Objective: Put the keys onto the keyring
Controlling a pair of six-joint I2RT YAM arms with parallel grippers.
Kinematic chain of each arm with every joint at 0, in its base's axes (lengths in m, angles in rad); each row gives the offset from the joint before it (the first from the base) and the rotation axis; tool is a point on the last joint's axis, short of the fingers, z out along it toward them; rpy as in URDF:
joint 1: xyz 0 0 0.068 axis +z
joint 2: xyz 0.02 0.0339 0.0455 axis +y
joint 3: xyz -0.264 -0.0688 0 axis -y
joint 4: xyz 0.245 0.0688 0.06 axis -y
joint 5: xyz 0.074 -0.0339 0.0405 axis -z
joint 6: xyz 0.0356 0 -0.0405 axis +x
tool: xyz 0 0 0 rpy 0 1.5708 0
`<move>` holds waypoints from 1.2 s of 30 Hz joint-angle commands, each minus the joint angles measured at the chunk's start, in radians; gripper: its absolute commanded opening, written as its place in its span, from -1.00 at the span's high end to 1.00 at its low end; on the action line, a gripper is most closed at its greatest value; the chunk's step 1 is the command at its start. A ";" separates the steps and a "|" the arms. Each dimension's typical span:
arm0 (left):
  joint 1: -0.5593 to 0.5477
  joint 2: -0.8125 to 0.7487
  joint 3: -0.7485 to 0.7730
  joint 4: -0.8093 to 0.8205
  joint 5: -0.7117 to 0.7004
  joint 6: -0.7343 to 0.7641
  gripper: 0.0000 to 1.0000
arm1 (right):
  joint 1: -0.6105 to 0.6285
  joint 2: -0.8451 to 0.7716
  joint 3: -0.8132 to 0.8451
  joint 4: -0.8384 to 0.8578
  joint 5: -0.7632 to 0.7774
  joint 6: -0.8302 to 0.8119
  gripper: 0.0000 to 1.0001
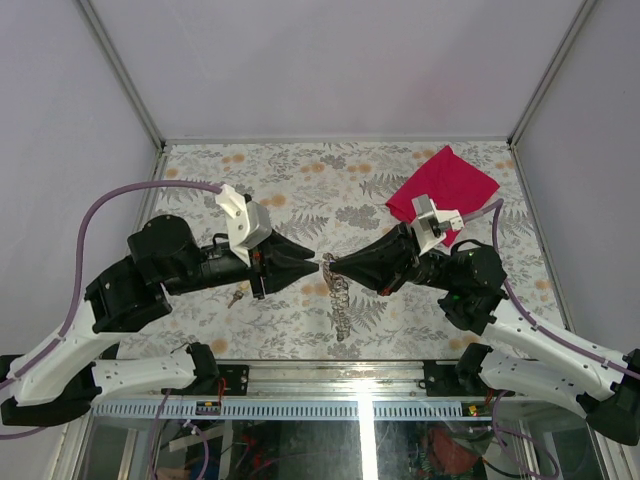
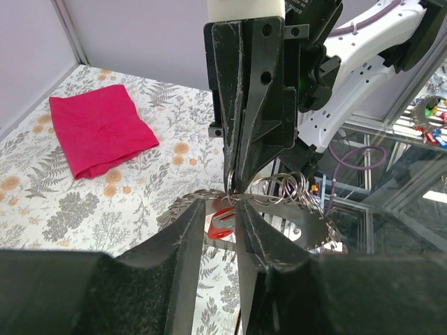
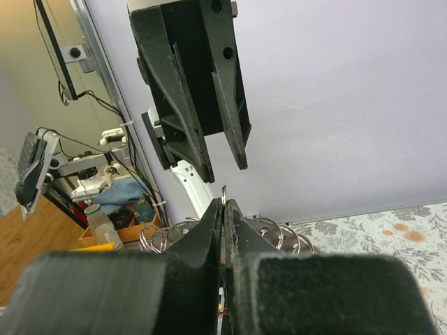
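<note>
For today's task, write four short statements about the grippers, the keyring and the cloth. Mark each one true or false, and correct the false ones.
1. The cloth lies at the far right of the table. True.
2. The right gripper is wide open. False: its jaws are shut on a ring of the keyring.
3. The left gripper has its jaws apart, with nothing between them. True.
4. The keyring lies on the cloth. False: it hangs from the right gripper's tip, where the two grippers meet, well apart from the cloth.
</note>
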 commanded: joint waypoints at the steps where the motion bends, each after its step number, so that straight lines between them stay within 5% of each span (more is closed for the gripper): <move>1: -0.005 -0.022 -0.051 0.163 0.009 -0.045 0.48 | 0.002 -0.028 0.013 0.146 0.033 -0.014 1.00; 12: -0.005 0.008 -0.061 0.187 0.058 -0.056 0.42 | 0.002 -0.030 0.014 0.141 0.035 -0.021 1.00; 16: -0.005 0.015 -0.057 0.189 0.061 -0.054 0.63 | 0.002 -0.029 0.014 0.141 0.034 -0.021 1.00; 22: -0.004 0.020 -0.058 0.188 0.063 -0.054 0.69 | 0.003 -0.030 0.013 0.136 0.032 -0.025 1.00; 27: -0.004 0.031 -0.052 0.180 0.084 -0.056 0.99 | 0.002 -0.032 0.012 0.138 0.032 -0.027 1.00; 36: -0.005 0.079 0.036 0.064 0.082 -0.044 1.00 | 0.002 -0.080 0.028 -0.034 0.029 -0.143 0.85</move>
